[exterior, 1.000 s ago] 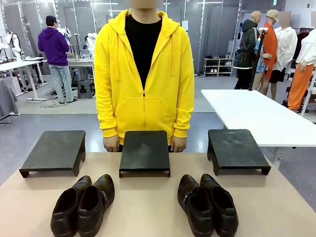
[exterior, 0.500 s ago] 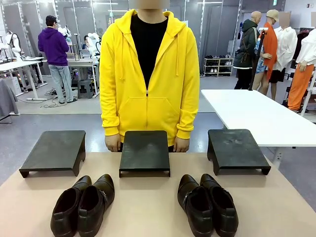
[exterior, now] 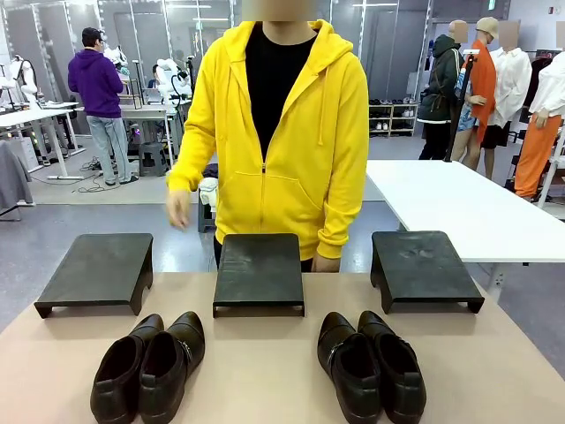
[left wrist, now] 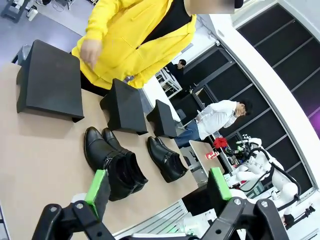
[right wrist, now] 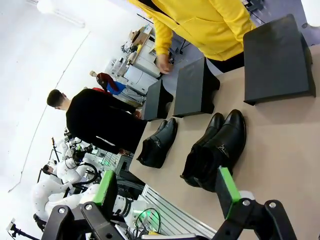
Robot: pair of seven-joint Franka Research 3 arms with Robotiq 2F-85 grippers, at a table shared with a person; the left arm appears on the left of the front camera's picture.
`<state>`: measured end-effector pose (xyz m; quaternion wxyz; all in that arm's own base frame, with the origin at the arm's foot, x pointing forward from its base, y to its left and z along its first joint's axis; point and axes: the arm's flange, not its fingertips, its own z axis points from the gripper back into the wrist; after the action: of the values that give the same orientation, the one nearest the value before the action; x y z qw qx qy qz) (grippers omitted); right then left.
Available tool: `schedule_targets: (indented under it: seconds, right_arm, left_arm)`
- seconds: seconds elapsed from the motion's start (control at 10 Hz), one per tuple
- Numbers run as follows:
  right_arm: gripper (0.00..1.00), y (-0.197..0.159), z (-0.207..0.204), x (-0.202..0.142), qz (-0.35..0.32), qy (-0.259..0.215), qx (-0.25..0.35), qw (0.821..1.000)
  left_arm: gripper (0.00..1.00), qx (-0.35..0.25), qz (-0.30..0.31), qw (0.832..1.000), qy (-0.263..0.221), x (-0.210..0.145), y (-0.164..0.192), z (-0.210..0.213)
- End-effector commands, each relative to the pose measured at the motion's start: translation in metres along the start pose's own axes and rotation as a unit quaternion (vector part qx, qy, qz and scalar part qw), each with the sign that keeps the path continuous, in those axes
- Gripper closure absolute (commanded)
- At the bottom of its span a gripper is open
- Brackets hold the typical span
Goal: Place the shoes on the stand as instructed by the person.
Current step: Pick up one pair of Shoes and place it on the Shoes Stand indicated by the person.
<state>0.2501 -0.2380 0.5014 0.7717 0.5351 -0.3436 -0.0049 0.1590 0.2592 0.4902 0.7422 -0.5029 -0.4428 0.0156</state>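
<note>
Front view: a tan tabletop [exterior: 282, 349] carries three black stands in a row at the far side, with two pairs of shoes nearer the robot.
Left pair of shoes [exterior: 150, 364]: lying side by side on the tabletop, toes toward the person, in front of the gap between the left stand [exterior: 97, 268] and the middle stand [exterior: 259, 268].
Right pair of shoes [exterior: 371, 364]: lying side by side on the tabletop, toes toward the person, in front of the gap between the middle stand and the right stand [exterior: 422, 263].
Person [exterior: 282, 124]: yellow hoodie, standing at the far edge behind the middle stand.
Raised hand [exterior: 179, 209]: lifted out from the body on the left stand's side, above it and slightly blurred.
Lowered hand [exterior: 325, 262]: hanging at the tabletop's far edge, just beside the middle stand.
Left gripper [left wrist: 157, 180]: released, green pads wide apart, nothing between them, clear of the shoes.
Right gripper [right wrist: 166, 192]: released, green pads wide apart, nothing between them, clear of the shoes.
</note>
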Motion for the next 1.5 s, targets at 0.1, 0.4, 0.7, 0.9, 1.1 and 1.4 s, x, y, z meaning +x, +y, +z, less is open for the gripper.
schedule_targets:
  seconds: [0.1,0.4,0.7,0.9,1.1,1.4]
  right_arm:
    - [0.0,0.0008,0.002,0.0011,0.007,0.0,0.002,1.0]
    - [0.0,0.0008,0.002,0.0011,0.007,0.0,0.002,1.0]
    - [0.0,0.0008,0.002,0.0011,0.007,0.0,0.002,1.0]
    - [0.0,0.0008,0.002,0.0011,0.007,0.0,0.002,1.0]
    - [0.0,0.0008,0.002,0.0011,0.007,0.0,0.002,1.0]
    - [0.0,0.0008,0.002,0.0011,0.007,0.0,0.002,1.0]
  left_arm:
    - [0.0,-0.007,-0.01,1.0,0.0,0.0002,0.0007,0.0001]
    - [0.0,-0.007,-0.01,1.0,0.0,0.0002,0.0007,0.0001]
    - [0.0,-0.007,-0.01,1.0,0.0,0.0002,0.0007,0.0001]
    - [0.0,-0.007,-0.01,1.0,0.0,0.0002,0.0007,0.0001]
    - [0.0,-0.007,-0.01,1.0,0.0,0.0002,0.0007,0.0001]
    - [0.0,-0.007,-0.01,1.0,0.0,0.0002,0.0007,0.0001]
